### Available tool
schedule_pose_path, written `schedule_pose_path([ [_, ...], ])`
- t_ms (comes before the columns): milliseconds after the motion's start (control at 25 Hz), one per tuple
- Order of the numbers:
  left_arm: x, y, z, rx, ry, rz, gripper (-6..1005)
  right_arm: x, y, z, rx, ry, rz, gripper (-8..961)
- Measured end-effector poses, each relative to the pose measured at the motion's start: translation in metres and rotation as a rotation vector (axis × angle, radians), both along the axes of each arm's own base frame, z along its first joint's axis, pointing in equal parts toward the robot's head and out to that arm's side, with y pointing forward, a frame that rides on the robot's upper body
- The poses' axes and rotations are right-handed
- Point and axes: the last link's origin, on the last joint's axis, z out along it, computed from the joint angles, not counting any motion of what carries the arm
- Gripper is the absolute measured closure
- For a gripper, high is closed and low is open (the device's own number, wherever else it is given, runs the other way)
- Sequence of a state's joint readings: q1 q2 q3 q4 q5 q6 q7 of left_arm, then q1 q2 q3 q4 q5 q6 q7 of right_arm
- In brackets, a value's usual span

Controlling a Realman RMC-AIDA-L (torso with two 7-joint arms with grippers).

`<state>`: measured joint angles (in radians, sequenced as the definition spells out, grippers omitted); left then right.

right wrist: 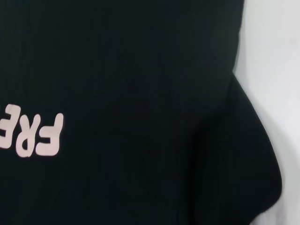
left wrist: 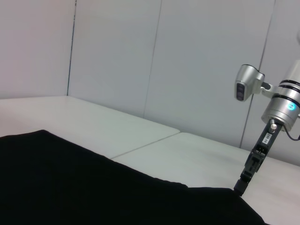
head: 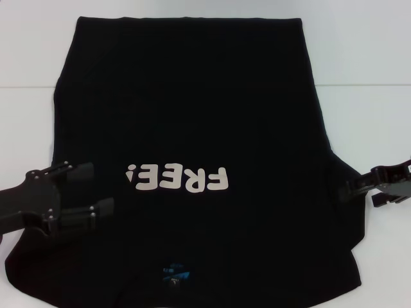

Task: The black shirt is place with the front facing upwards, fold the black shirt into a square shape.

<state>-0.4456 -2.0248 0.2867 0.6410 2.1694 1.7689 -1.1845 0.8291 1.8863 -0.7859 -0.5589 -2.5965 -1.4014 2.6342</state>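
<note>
The black shirt (head: 192, 128) lies spread flat on the white worktop (head: 372, 58), front up, with its "FREE!" lettering (head: 178, 179) reading upside down from the head camera and the small blue neck label (head: 174, 277) at six o'clock, nearest the robot. The hem sits far out at twelve o'clock. The left end effector (head: 90, 189) is at eight o'clock, over the shirt's left sleeve area, fingers spread and gripping nothing. The right end effector (head: 352, 187) comes in at three o'clock, its tip at the edge of the right sleeve; its fingers are parted. No fold is visible yet, so this looks like the opening step: taking hold of the sleeves or side edges. Next, each side probably needs a clean pinch of cloth, then a fold inward toward the centre line.
</note>
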Motion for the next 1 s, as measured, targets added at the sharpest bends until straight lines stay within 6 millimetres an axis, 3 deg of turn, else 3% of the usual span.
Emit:
schedule_pose_path([
  [560,-0.001,0.001,-0.001,-0.006,-0.002,0.019,78,-0.002,0.0,-0.019,-0.009,-0.031,0.048,39],
  [760,-0.001,0.0,-0.001,-0.007,-0.003,0.021,78,-0.004,0.001,-0.028,-0.021,-0.073,0.086,124],
  [880,-0.001,0.0,-0.001,-0.006,-0.003,0.021,78,-0.004,0.002,-0.029,-0.021,-0.076,0.096,361],
  [1000,-0.002,0.0,-0.001,-0.005,-0.003,0.021,78,-0.005,0.002,-0.028,-0.021,-0.077,0.097,428],
])
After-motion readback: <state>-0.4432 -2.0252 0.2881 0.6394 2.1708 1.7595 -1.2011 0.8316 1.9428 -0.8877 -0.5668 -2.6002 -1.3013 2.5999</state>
